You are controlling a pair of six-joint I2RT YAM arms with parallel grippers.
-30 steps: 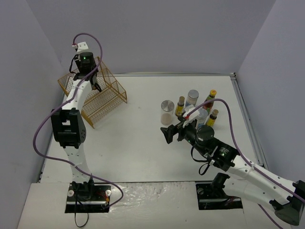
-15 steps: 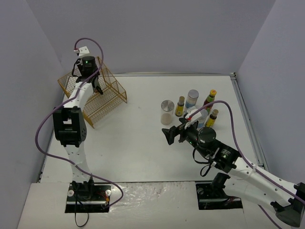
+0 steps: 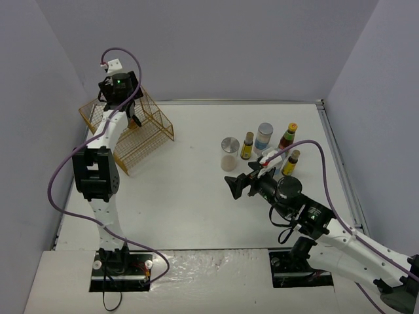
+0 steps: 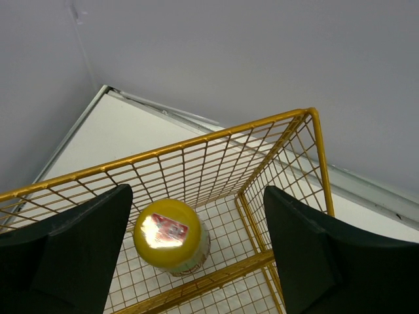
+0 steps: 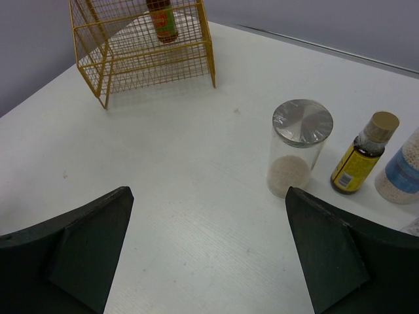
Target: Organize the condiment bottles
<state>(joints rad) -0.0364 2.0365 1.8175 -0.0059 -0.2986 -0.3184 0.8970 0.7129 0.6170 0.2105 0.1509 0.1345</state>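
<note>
Your left gripper (image 4: 196,195) hangs over the yellow wire basket (image 4: 216,139) at the far left of the table (image 3: 190,190), pointing down into it. Its fingers (image 4: 72,252) stand well apart and hold nothing. A yellow-capped bottle (image 4: 171,241) stands upright on the basket's mesh floor, below and between them. It sits off centre: the cap lies just beside the finger on the left of the wrist view, and whether the two touch you cannot tell from here. A clear gap separates it from the other finger.

Your right gripper (image 5: 209,193) is spread wide and empty, held low over bare table and facing the basket. Nothing lies between its fingers. The other containers stand to the right of its line. A silver-lidded jar (image 5: 298,154) with pale contents is nearest, ahead of the right-hand finger and apart from it. A tan-capped bottle (image 5: 363,157) with a yellow label stands just beyond the jar. A blue-labelled jar (image 5: 400,171) is cut off at the frame edge. From above, the cluster also includes a red-labelled bottle (image 3: 288,137) and another small bottle (image 3: 291,161), both upright.
</note>
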